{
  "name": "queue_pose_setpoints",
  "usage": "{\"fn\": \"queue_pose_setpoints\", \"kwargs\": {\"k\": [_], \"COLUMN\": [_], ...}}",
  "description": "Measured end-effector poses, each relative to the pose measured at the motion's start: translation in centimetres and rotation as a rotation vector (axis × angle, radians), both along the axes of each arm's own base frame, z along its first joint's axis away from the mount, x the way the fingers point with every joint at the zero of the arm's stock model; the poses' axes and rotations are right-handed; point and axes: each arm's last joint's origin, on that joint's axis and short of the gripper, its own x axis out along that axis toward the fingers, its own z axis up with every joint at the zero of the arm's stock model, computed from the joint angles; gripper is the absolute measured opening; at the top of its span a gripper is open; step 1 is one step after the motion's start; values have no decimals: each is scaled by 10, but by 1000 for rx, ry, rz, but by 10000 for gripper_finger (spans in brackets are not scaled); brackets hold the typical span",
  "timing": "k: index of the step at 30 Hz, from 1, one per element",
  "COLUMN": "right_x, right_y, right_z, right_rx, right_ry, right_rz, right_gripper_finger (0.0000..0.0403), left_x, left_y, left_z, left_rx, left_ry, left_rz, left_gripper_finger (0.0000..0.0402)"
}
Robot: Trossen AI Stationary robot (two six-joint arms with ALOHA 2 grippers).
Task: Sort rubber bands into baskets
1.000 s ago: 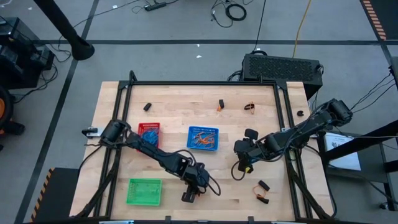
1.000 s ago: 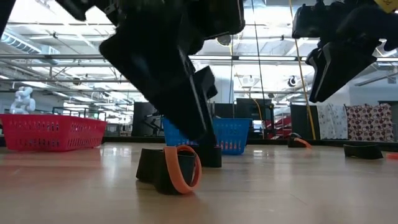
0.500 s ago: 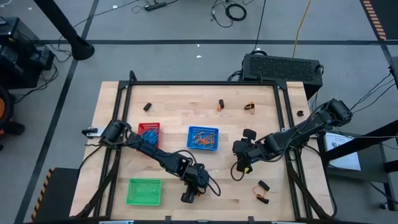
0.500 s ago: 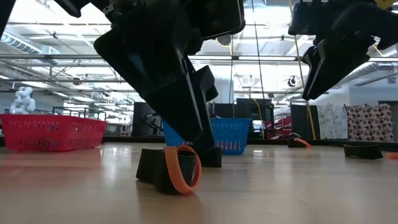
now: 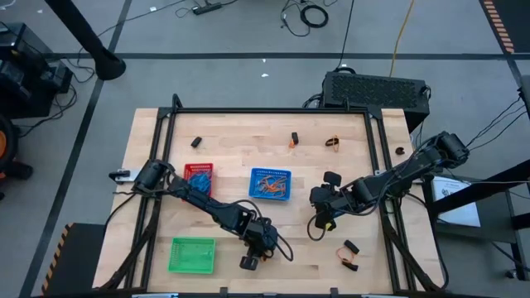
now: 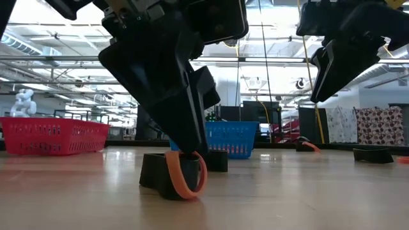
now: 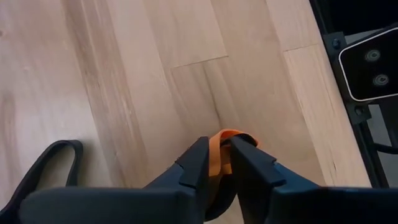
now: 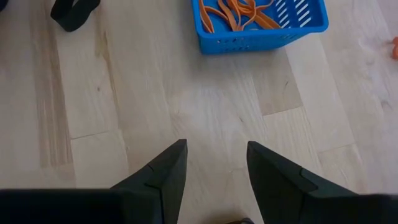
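Observation:
My left gripper (image 5: 248,261) stands near the table's near edge, right of the green basket (image 5: 192,254), shut on an orange rubber band (image 6: 187,174). A black band (image 6: 153,176) lies beside the orange one; it also shows in the left wrist view (image 7: 50,163). My right gripper (image 5: 315,199) hangs open and empty above the table, right of the blue basket (image 5: 271,184), which holds several orange bands (image 8: 236,12). The red basket (image 5: 199,176) holds blue bands. My left gripper pinches the orange band's upper part (image 7: 219,153) between its two fingers (image 7: 194,163). The fingers come from above, slanting down. The band stands upright as a loop, its lower part (image 6: 185,193) on the table, next to the black band.
Loose bands lie near the far edge (image 5: 196,142), (image 5: 293,139), (image 5: 333,142), near the right rail (image 5: 399,151), beside my right gripper (image 5: 334,177) and at the near right (image 5: 349,252). A black frame (image 5: 273,111) borders the table.
My left gripper has moved down a little and toward the near edge, so its fingertips now meet the top of the orange band. The band has stayed upright in place. My right gripper has shifted slightly.

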Motion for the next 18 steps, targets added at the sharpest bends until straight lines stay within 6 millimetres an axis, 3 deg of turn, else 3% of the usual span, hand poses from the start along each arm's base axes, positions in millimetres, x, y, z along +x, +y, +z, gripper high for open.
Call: {"fn": "queue_pose_setpoints", "kwargs": {"k": [8,14,18], "right_x": [0,0,0], "right_y": [0,0,0], "right_z": [0,0,0], "right_rx": [4,3,3], "right_ry": [-1,-1,-1], "right_rz": [-6,-6,-6], "right_gripper_finger": [160,160,160], "left_x": [1,2,2], "left_y": [0,3,12], "left_z": [0,2,22], "left_rx": [-2,4,10], "left_ry": [-6,-12,-69], "left_rz": [1,12,23], "left_gripper_finger": [7,3,2]}}
